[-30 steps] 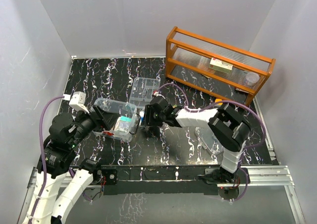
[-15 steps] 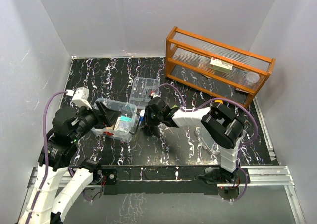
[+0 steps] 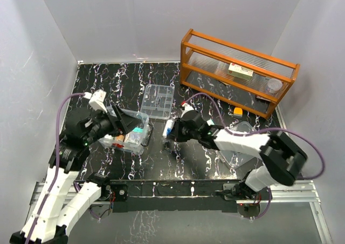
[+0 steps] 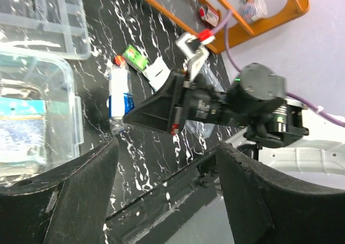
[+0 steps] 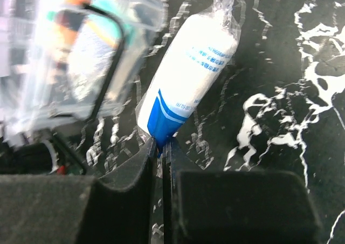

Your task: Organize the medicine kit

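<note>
1. Locate the medicine kit box [image 3: 129, 139] left of centre on the black marbled bench [image 3: 129, 79], lid off, with teal and white packs inside.
2. Find the divided tray [image 3: 158, 101] just beyond the box on its far side.
3. Find the clear lid [image 3: 234, 158] well to the right, partly under the right arm.
4. Read the left end effector [image 4: 166, 147] as released: fingers [image 4: 81, 201] spread wide, poised over the box.
5. Read the right end effector [image 5: 160, 144] as clenched, grasping the blue end of a white-and-blue packet [image 5: 188, 76], with the fingers almost together.
6. Note the packet's place just right of the box, white end pointing to the far side; contact with the box wall cannot be told.
7. Note a small green packet [image 4: 135, 56] on the bench near the packet's white end.
8. Note the orange wooden rack [image 3: 237, 71] at the far right, holding a small carton and a round container.
</note>
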